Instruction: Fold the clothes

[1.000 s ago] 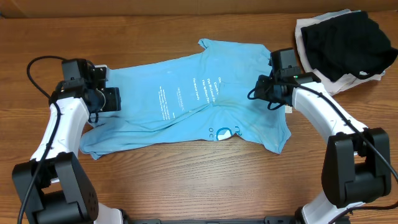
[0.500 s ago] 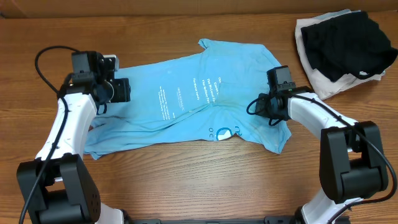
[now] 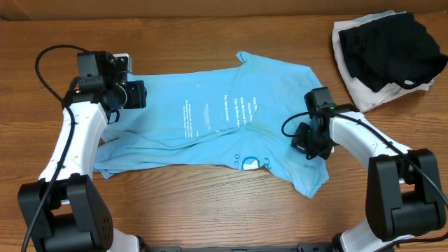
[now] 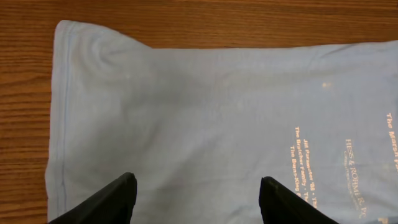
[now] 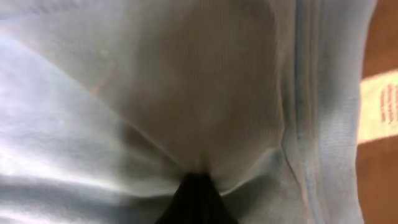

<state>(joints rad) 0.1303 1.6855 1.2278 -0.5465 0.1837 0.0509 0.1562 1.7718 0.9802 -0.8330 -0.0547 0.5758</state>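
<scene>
Sky-blue T-shirt (image 3: 210, 129): lies print-up in the middle of the table (image 3: 210, 217).
Hard to see: my right wrist view is blurred cloth (one dark fingertip wedge shows), and the collar is hidden under that arm.
Long axis: left–right, with the hem toward my left arm and the sleeves at the right end.
Right gripper (image 3: 306, 143): pinched on the shirt fabric.
Left gripper (image 4: 196, 199): jaws wide over the hem end, holding nothing.
Far corner: black garment (image 3: 388, 45) on top of white garment (image 3: 369, 98).

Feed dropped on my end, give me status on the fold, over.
Left claw open above T-shirt. Right claw shut on T-shirt, opposite end. T-shirt spread out, unfolded. Black garment pile apart, nothing blocking.
</scene>
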